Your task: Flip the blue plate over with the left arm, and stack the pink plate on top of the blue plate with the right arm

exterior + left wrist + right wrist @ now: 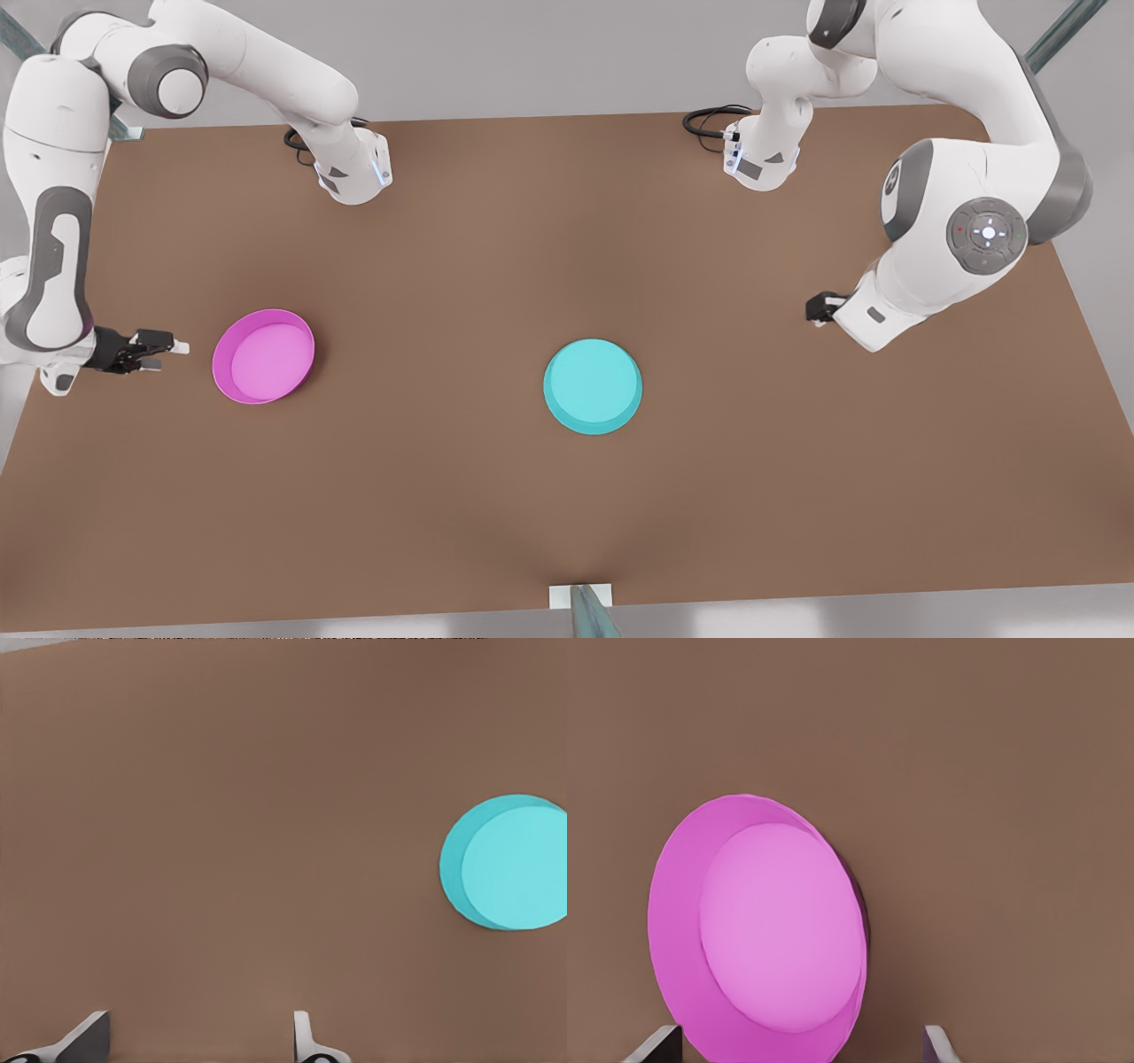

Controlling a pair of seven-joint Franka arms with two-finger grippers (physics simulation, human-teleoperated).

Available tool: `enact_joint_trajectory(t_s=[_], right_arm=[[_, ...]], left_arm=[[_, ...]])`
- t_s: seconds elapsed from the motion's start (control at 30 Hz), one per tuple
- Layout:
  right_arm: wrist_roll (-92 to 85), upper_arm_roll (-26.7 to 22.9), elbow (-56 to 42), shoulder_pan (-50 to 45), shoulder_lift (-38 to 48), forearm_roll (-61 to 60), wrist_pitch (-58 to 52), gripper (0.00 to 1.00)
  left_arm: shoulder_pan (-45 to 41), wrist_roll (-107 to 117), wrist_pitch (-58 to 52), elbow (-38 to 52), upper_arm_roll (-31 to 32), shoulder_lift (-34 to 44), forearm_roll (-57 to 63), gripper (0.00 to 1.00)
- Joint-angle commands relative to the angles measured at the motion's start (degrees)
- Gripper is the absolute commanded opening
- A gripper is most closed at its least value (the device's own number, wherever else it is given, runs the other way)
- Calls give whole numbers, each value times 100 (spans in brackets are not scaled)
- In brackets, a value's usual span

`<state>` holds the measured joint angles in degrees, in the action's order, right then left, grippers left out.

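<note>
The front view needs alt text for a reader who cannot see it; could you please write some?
On a brown table, an upside-down blue plate lies near the centre and a pink plate, rim up, lies toward the front view's left. The right arm's open hand sits just beside the pink plate, not touching it. The left arm's hand waits off toward the front view's right.

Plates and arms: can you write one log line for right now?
blue plate: upside down, untouched | pink plate: rim up, apart | left gripper: open, away | right gripper: open, beside pink plate
</note>
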<state>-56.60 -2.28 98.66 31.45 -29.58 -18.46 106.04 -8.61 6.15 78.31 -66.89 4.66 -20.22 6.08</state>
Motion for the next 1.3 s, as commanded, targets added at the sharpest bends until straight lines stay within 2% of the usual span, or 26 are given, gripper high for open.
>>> enact_joint_trajectory(t_s=[0.0, 0.23, 0.57, 0.63, 0.67, 0.77, 0.8, 0.9, 1.1, 1.27], right_arm=[[0, 0, 40, 1, 5, 0, 66, 100], [-316, 8, 769, -61, -232, -167, 1129, 100], [-817, 35, 848, -60, -513, -659, 1261, 100], [-853, 26, 840, -78, -531, -703, 1279, 81], [-853, 26, 831, -78, -531, -703, 1314, 78], [-826, 26, 761, -96, -557, -703, 1323, 75], [-826, 26, 743, -96, -557, -703, 1297, 67], [-826, 26, 752, -148, -592, -703, 1314, 65], [-765, 26, 769, -175, -584, -694, 1270, 54], [-817, 26, 769, -175, -584, -694, 1314, 51]], left_arm=[[0, 0, -9, 0, -1, 1, 78, 100], [9, -9, -9, -9, -53, 1, 78, 100], [35, -9, -9, -26, -53, -26, 78, 100], [35, -9, -9, -26, -53, -26, 78, 100], [35, -9, -9, -26, -53, -26, 78, 100], [35, 0, 0, -26, -53, -35, 78, 100], [35, 0, 0, -26, -53, -35, 78, 100], [35, 0, -9, -35, -53, -35, 78, 100], [35, 0, 0, -53, -53, -35, 78, 100], [35, 0, 0, -53, -53, -35, 78, 100]])
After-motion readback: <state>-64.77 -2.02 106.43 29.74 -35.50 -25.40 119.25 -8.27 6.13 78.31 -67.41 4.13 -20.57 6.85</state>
